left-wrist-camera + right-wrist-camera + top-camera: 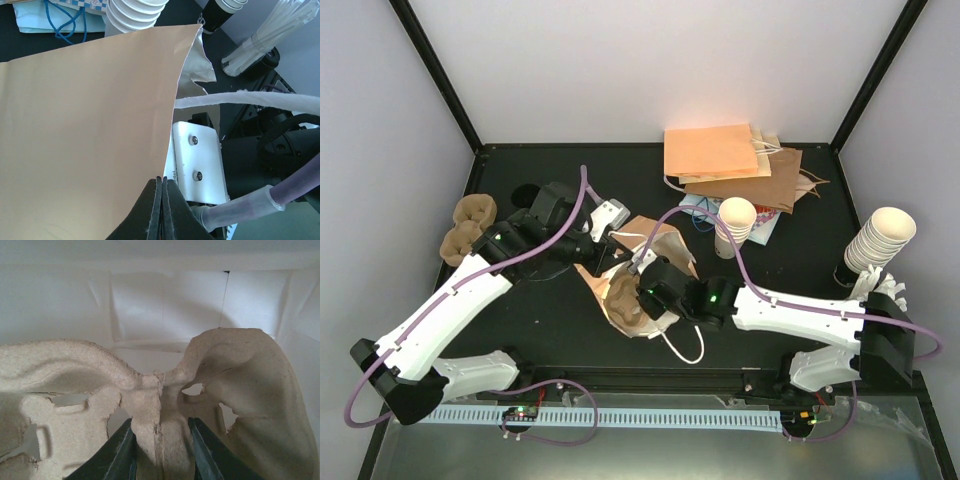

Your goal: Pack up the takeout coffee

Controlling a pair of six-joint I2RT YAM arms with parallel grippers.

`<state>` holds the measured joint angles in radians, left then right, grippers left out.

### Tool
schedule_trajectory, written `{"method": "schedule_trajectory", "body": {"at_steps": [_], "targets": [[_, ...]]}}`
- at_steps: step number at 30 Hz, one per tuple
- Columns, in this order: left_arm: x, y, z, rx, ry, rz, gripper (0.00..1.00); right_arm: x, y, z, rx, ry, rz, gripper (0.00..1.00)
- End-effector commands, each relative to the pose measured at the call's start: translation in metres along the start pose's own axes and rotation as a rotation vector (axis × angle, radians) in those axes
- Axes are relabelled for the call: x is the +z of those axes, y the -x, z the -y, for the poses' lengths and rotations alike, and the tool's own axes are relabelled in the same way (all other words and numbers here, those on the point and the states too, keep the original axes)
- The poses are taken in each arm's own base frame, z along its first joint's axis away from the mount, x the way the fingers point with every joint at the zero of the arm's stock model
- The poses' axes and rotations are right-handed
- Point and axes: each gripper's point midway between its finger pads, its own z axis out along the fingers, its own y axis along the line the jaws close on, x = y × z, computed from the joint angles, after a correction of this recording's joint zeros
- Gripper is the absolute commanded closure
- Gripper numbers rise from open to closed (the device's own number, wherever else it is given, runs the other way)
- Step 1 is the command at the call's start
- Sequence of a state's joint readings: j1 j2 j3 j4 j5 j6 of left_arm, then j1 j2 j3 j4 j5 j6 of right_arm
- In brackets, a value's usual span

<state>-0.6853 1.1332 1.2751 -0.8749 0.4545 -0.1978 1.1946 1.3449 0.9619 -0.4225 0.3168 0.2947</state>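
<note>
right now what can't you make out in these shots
- Lidded coffee: top view, a dark shape sits half behind the cup stack; left wrist view cuts a dark object at the top edge.
- Bag interior: left wrist view, its own wall blocks it.
- Carrier pockets: right wrist view, cropped by frame edges around the right gripper.

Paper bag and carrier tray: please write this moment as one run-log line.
left gripper: shut on paper bag edge | right gripper: shut on carrier tray centre ridge | tray: in bag's open mouth
</note>
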Motion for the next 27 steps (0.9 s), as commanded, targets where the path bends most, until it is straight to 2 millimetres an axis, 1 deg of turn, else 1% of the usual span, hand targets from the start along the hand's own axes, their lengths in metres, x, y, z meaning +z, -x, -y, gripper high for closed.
{"method": "schedule_trajectory", "body": {"at_steps": [1, 4, 7, 13, 16, 18, 20, 23, 27], "targets": [[-0.020, 0.028, 0.034, 0.080, -0.103, 0.109, 0.98, 0.009, 0.003, 0.002, 0.012, -0.035, 0.051, 0.71], [-0.021, 0.031, 0.040, 0.069, -0.138, 0.124, 0.99, 0.004, 0.012, 0.001, 0.010, -0.043, 0.128, 0.71], [-0.023, 0.034, 0.041, 0.055, -0.144, 0.138, 0.99, -0.004, 0.019, 0.002, 0.014, -0.052, 0.202, 0.71], [-0.023, 0.035, 0.049, 0.035, -0.188, 0.125, 0.98, -0.017, 0.023, 0.014, 0.018, -0.085, 0.285, 0.72], [-0.020, 0.032, 0.046, 0.024, -0.172, 0.100, 0.98, -0.031, 0.027, 0.021, 0.018, -0.099, 0.335, 0.71], [-0.018, 0.030, 0.045, 0.019, -0.174, 0.087, 0.98, -0.035, 0.029, 0.025, 0.011, -0.116, 0.366, 0.71], [-0.018, 0.030, 0.048, 0.015, -0.191, 0.083, 0.99, -0.032, 0.030, 0.025, -0.023, -0.130, 0.377, 0.71], [-0.019, 0.031, 0.054, 0.011, -0.226, 0.084, 0.98, -0.020, 0.028, 0.019, -0.094, -0.131, 0.344, 0.68], [-0.021, 0.032, 0.057, 0.016, -0.245, 0.091, 0.98, -0.004, 0.022, 0.010, -0.172, -0.125, 0.284, 0.67]]}}
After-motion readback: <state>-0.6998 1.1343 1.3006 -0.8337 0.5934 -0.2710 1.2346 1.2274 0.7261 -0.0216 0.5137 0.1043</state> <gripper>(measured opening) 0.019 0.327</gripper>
